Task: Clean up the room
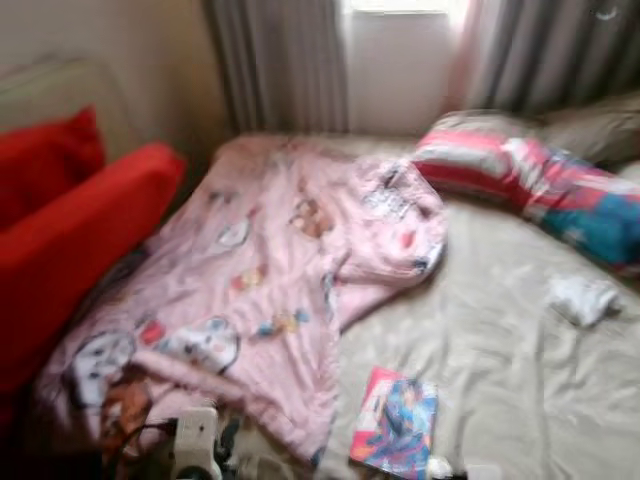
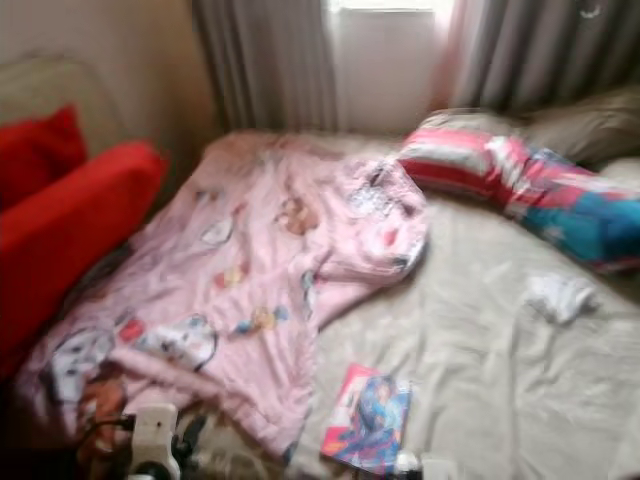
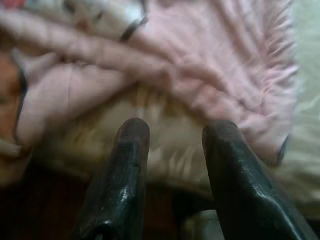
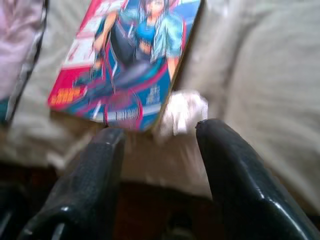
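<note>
Both grippers, left gripper (image 3: 172, 132) and right gripper (image 4: 157, 135), are hovering with jaws wide, empty, at the bed (image 1: 500, 340) edge; magazine (image 1: 395, 420) and blanket (image 1: 260, 290) lying ahead. Blur risking a missed grab.

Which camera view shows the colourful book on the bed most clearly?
The right wrist view: the book is close and its cover picture is readable, just beyond the open right gripper. Both eye views show it small and blurred near the bed's front edge. The left wrist view faces the pink blanket.
</note>
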Robot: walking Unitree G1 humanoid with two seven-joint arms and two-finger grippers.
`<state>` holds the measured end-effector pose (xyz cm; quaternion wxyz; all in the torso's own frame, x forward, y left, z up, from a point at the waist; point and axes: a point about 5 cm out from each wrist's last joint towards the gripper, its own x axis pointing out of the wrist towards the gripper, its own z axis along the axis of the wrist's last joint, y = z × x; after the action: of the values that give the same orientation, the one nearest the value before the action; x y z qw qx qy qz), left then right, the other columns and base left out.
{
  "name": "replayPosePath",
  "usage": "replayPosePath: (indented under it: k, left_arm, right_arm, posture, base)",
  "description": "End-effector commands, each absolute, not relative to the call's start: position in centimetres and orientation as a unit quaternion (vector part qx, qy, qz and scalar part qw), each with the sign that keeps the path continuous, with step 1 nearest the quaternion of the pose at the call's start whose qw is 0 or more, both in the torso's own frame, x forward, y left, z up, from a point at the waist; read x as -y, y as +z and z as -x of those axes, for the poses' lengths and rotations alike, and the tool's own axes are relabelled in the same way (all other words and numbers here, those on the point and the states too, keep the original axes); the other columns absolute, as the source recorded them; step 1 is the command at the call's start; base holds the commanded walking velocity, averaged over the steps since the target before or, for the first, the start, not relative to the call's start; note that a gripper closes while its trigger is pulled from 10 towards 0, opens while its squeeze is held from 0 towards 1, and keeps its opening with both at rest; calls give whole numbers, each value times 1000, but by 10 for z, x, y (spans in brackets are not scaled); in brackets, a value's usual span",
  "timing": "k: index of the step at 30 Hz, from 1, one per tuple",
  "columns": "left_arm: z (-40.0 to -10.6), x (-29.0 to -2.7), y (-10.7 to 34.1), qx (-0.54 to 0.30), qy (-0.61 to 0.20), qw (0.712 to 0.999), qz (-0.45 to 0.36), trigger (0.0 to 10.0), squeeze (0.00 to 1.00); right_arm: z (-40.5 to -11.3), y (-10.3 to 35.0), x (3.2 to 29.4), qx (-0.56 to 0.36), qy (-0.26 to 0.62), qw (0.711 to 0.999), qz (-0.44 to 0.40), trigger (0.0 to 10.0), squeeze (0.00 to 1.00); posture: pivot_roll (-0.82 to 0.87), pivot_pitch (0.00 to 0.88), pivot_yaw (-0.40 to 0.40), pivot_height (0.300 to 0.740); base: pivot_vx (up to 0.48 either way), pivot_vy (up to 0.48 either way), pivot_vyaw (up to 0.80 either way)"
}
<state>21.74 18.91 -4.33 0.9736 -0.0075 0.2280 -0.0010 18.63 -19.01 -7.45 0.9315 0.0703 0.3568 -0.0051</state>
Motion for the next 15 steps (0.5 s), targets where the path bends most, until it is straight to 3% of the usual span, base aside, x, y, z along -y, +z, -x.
replayPosePath:
  k: [1, 15]
  left_arm:
    - [-225, -195, -37, -215, 1, 977, -2, 10000, 0]
    - [-231, -196, -28, -184, 3, 983, 1, 10000, 0]
  right_arm:
    - [-185, -76, 185, -357, -2, 931, -79, 10000, 0]
    - [-202, -68, 165, -331, 13, 940, -78, 10000, 0]
  posture:
    - [-14, 136, 57, 740]
    - [-17, 134, 60, 740]
  base:
    - [0, 0, 0]
    - [0, 0, 0]
